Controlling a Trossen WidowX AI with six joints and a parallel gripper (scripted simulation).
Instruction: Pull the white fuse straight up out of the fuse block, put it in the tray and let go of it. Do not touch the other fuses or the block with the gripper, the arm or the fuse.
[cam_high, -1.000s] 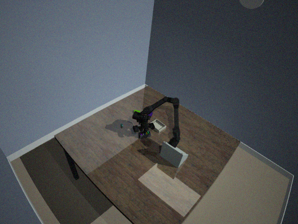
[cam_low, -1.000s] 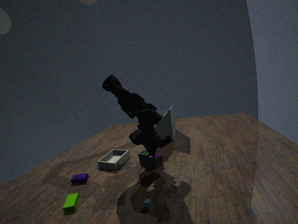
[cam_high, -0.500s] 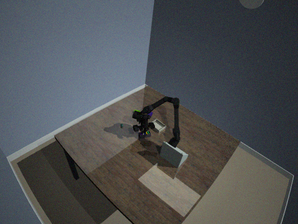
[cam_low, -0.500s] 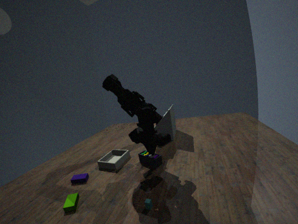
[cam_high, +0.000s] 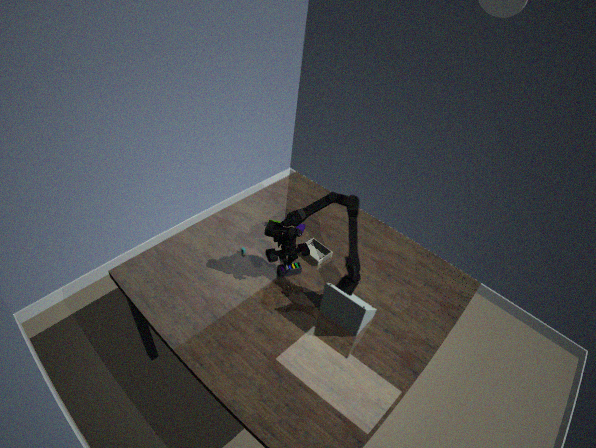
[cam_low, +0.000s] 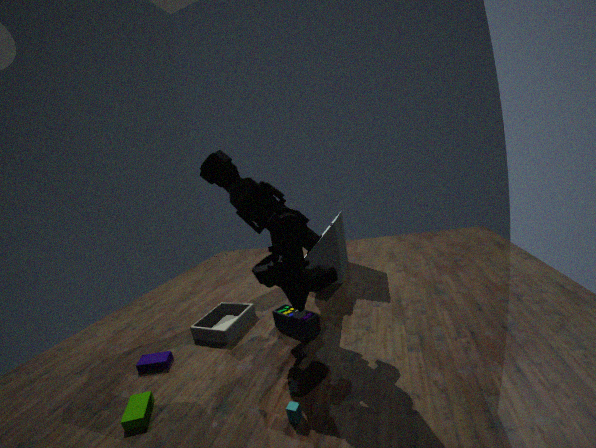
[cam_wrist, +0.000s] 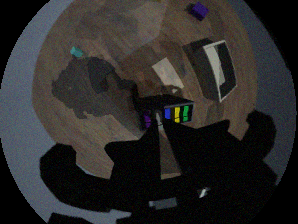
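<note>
Exterior view: my black parallel-jaw gripper sits just above the dark fuse block, clenched on the white fuse.

The fuse itself is hidden between my fingers, so I judge extraction barely begun; carrying it to the grey open tray and releasing remain.

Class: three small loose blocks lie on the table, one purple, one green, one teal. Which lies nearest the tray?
The purple block. It lies just in front of the tray in the exterior view; the green block and teal block lie farther off.
</note>
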